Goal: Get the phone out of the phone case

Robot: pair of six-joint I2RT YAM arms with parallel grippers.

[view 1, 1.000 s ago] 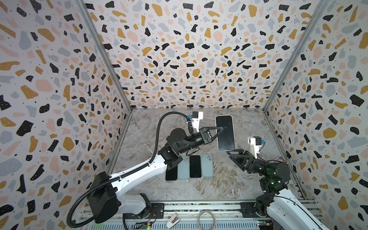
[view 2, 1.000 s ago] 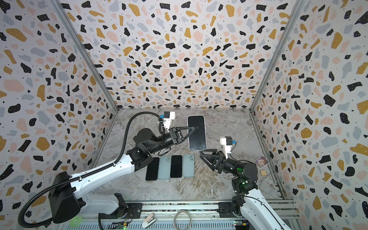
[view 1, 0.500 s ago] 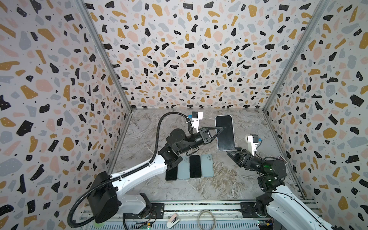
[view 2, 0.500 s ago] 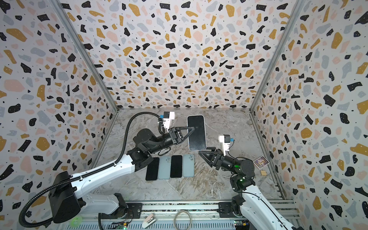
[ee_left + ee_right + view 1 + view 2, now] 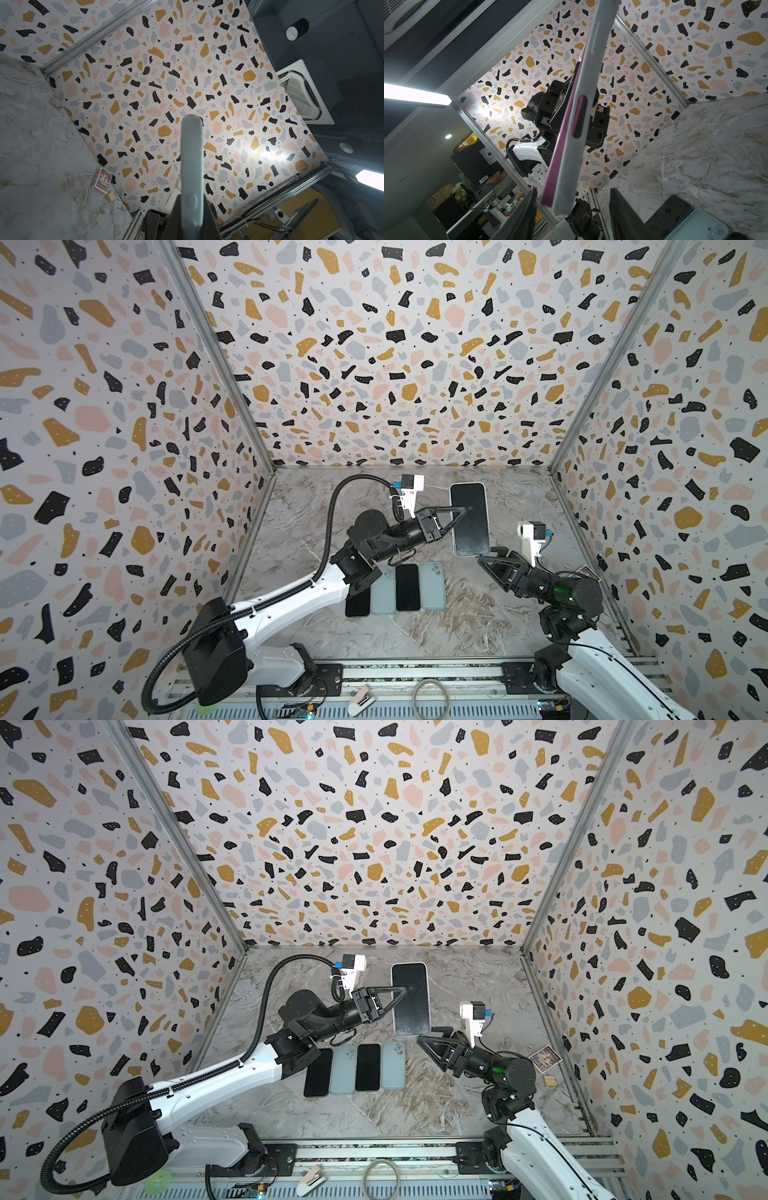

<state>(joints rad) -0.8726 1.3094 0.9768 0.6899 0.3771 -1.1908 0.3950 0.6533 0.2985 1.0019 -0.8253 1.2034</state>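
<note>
The phone (image 5: 469,518), in its white case (image 5: 571,162), was held off the table (image 5: 478,626), clamped at mid-length between the shut jaws of the left gripper (image 5: 462,510). Its near end sat between the half-open jaws of the right gripper (image 5: 572,209), which had not closed on it. Four handsets (image 5: 395,588) lay in a row under the left gripper.

The only legible text is "SF", printed on a cardboard box (image 5: 430,202) outside the enclosure.
</note>
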